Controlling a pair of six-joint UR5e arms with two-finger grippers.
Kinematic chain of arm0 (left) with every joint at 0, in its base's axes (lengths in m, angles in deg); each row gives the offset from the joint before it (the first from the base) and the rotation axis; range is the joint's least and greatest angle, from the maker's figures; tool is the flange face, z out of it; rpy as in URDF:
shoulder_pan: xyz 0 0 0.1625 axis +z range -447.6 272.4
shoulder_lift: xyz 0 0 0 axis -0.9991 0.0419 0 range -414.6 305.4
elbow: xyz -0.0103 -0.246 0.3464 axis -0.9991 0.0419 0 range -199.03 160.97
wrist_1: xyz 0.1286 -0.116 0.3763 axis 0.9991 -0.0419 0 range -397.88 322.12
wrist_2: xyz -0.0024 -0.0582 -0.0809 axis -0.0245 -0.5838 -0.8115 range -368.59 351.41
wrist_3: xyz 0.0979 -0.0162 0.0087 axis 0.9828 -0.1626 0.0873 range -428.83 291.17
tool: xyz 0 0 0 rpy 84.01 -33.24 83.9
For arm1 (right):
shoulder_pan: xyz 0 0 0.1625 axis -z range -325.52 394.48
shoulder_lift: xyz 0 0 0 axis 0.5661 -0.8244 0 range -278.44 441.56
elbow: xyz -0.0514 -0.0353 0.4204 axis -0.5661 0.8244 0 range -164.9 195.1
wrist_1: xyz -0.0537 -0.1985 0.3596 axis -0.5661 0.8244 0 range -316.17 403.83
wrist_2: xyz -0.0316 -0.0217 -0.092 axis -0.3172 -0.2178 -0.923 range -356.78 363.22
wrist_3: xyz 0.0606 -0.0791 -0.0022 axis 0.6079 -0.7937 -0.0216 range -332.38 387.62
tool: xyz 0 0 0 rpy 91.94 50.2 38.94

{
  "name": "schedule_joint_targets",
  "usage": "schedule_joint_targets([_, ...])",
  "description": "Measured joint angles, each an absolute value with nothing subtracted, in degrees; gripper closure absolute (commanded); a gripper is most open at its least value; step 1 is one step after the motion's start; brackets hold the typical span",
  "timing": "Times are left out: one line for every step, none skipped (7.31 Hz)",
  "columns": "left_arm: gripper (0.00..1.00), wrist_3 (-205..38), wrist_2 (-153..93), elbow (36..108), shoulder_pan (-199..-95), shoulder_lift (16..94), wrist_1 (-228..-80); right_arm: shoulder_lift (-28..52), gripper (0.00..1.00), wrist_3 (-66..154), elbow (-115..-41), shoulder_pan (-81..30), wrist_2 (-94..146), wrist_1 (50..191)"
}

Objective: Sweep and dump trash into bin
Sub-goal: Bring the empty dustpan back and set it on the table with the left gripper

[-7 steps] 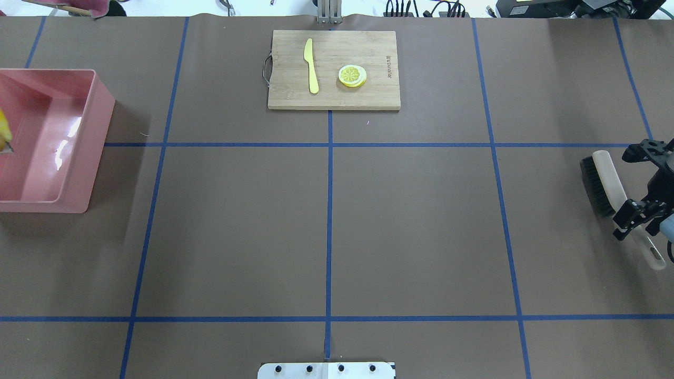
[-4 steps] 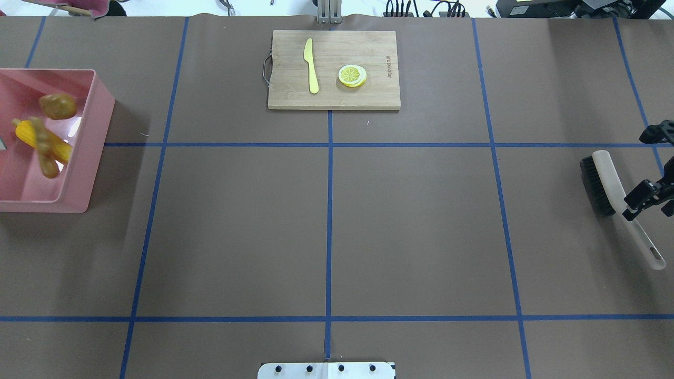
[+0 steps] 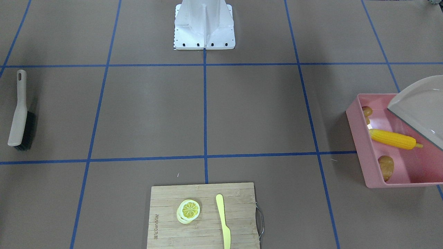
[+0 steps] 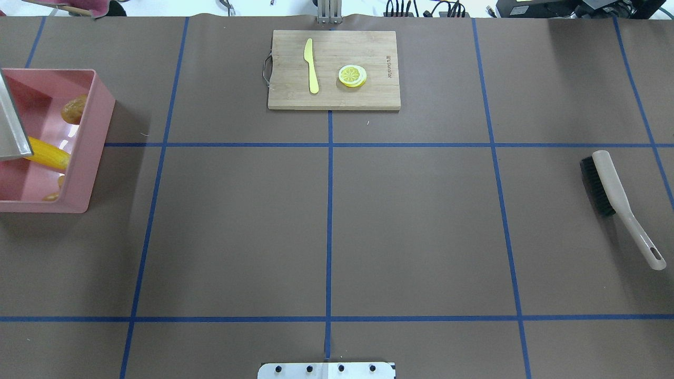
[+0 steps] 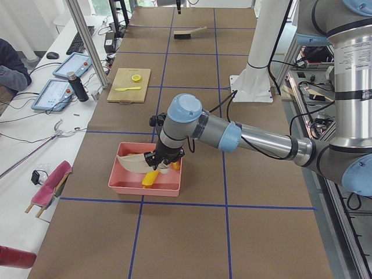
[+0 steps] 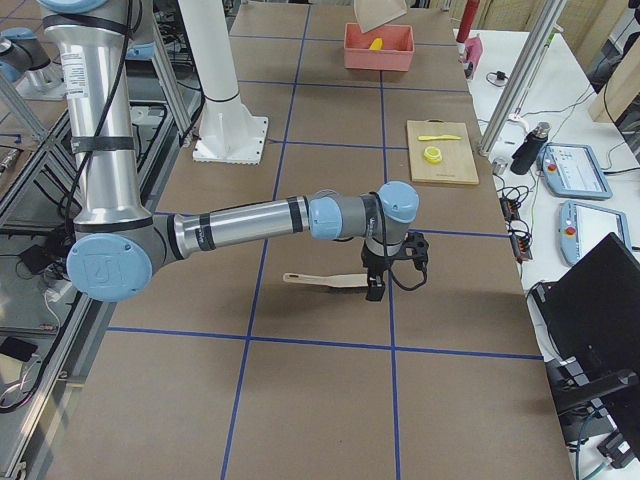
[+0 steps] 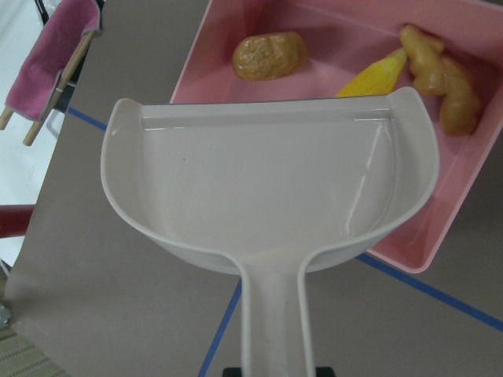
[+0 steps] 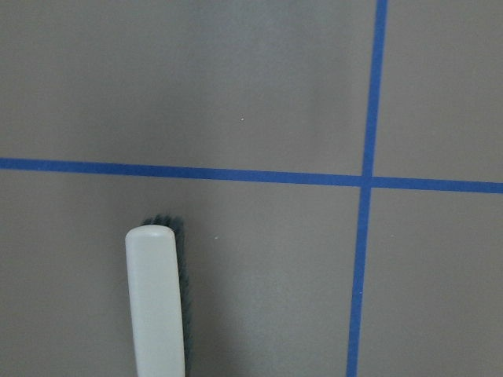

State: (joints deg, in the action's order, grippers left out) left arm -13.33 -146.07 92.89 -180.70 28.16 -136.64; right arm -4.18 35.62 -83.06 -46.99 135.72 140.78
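Left wrist-mounted view: dustpan (image 7: 267,181) held over the bin (image 7: 346,35)
The left pincer (image 5: 157,160) is clamped on the beige dustpan's handle; ahead of it, inside the pink bin, lie the potato (image 7: 269,55), corn cob (image 3: 392,139) and ginger root (image 7: 444,86). The right pincer (image 6: 378,285) hangs just above the brush (image 8: 156,298) on the surface (image 4: 421,210); it is open.
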Motion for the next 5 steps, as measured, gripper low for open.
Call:
schedule_joint_targets([1.0,-13.5,-151.2,92.8,-177.9,30.1,-136.6,-4.1,0.0,35.7,-82.6,-49.6,135.7,140.8])
schedule_joint_targets([1.0,-13.8,-154.8,92.8,-172.9,32.7,-136.3,-4.4,0.0,35.0,-82.0,-51.6,135.7,140.5])
schedule_joint_targets([1.0,-14.2,-156.6,92.6,-165.9,36.5,-135.4,-5.0,0.0,34.2,-81.7,-53.0,135.7,140.3])
schedule_joint_targets([1.0,-15.9,-157.2,92.4,-159.0,40.8,-134.4,-6.4,0.0,32.9,-81.3,-54.0,135.6,139.5])
schedule_joint_targets([1.0,-19.0,-156.4,92.2,-152.4,45.2,-134.0,-7.8,0.0,31.4,-80.2,-54.5,135.5,137.2])
